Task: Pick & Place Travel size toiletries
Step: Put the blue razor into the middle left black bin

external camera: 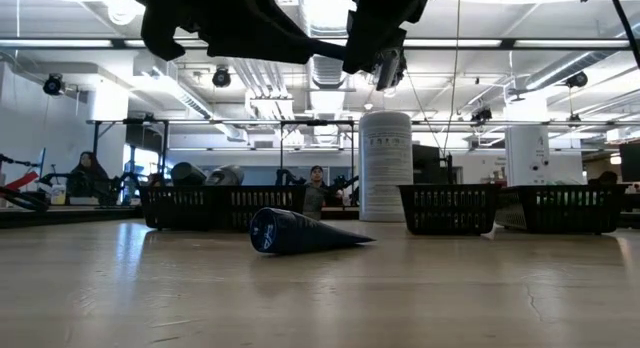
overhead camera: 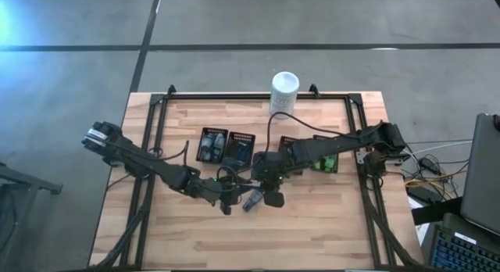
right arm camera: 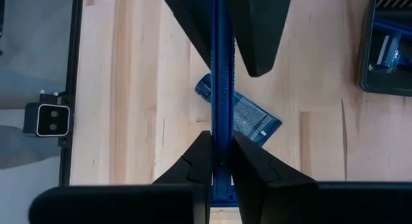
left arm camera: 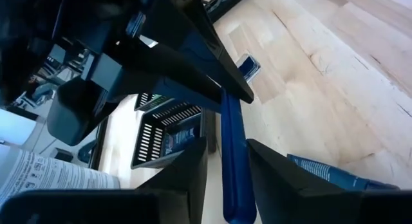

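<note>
A dark blue razor [right arm camera: 220, 89] hangs in the air between my two grippers, above the middle of the table. My left gripper [left arm camera: 233, 169] comes from the table's left and my right gripper [right arm camera: 219, 161] from the right, and only the right one is shut on the razor's handle. In the high view they meet near the near middle of the table, left gripper [overhead camera: 228, 200] and right gripper [overhead camera: 269, 195]. Under them a dark blue tapered packet [external camera: 300, 231] lies flat on the wood; it also shows in the right wrist view, packet [right arm camera: 248, 118]. My left gripper has the razor's handle [left arm camera: 233, 147] between its two partly open fingers, which lie across the handle. The razor is lifted clear of the table. My right gripper pinches the same handle at its other end [right arm camera: 219, 143], between both fingers [right arm camera: 196, 161] and across it, facing the left gripper's fingers.
Two black slotted trays [overhead camera: 225, 147], one with grey bottles and one with dark blue things, stand left of centre. More trays, one holding green bottles [overhead camera: 324, 162], stand under the right arm. A white cylindrical container [overhead camera: 284, 92] is at the far edge. A black frame [overhead camera: 148, 147] borders the table.
</note>
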`<state>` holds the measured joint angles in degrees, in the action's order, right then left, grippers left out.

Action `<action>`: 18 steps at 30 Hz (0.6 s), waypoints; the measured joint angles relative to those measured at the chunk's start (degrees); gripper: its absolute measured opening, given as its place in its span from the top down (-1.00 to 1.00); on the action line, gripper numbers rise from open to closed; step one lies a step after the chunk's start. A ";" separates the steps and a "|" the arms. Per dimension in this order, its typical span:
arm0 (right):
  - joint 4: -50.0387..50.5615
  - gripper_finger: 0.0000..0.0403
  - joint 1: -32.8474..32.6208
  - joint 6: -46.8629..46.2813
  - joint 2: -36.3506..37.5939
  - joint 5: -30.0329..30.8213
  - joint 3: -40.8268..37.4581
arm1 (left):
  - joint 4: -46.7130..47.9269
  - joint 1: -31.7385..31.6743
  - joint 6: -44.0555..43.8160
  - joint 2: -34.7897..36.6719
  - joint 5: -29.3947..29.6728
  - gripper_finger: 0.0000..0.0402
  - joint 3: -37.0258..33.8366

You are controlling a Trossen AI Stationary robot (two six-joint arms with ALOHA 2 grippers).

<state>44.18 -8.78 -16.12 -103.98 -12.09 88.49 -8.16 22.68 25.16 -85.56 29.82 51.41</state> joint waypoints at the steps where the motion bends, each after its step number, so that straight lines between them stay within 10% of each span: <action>1: -0.02 0.85 0.01 -0.03 0.00 0.01 0.00 | 0.03 0.00 0.17 0.00 -0.11 0.45 0.08; 18: -0.09 0.84 0.33 -3.35 -0.02 -0.23 0.00 | 2.04 -0.01 -0.50 0.00 -1.29 0.80 0.44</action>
<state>44.10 -8.45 -19.47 -104.01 -12.32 88.49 -6.12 22.67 24.67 -85.56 28.52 51.86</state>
